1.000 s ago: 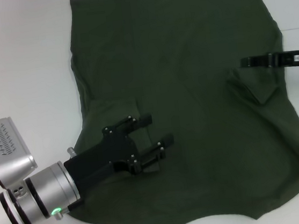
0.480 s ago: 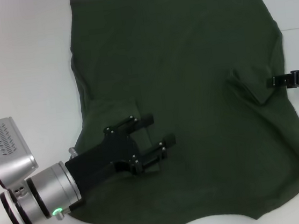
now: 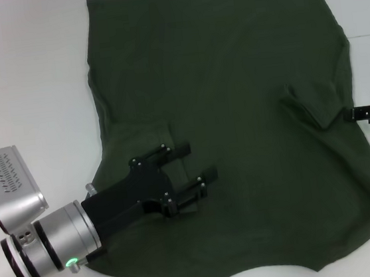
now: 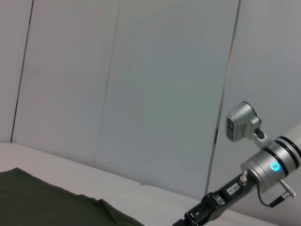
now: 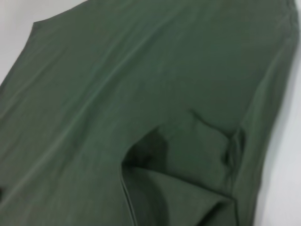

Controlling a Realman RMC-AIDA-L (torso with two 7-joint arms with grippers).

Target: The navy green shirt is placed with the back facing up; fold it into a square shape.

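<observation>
The large, plain, dark olive-green short-sleeved fabric shirt [image 3: 238, 132] lay spread flat on the white table [image 3: 24, 76], hem toward the far edge and neckline nearest the robot. Both sleeves were already folded inward onto the body: one as a flap on the robot's left [image 3: 142, 140], the other as a small triangular flap on its right [image 3: 312, 107].

The black left gripper [image 3: 191, 164] hovered low over the left sleeve flap, its two fingers spread apart with nothing between them; whether they touched the cloth could not be told. The black right gripper [image 3: 362, 113] sat at the shirt's right edge, just beside the folded right sleeve, mostly out of the head view, and the state of its fingers could not be told. The right wrist view showed the creased sleeve flap [image 5: 188, 160] lifting slightly from the fabric beneath.

The shirt appeared light, limp and thin, judging by its soft ripples and shallow folds. It would likely drape and sag when lifted rather than hold a shape, and a single layer might slip free of a shallow pinch. Good holds would be the two near corners by the shoulders, or the side edges beside the sleeve folds, gripped through all layers so the tucked sleeves travel with the body toward the hem.
</observation>
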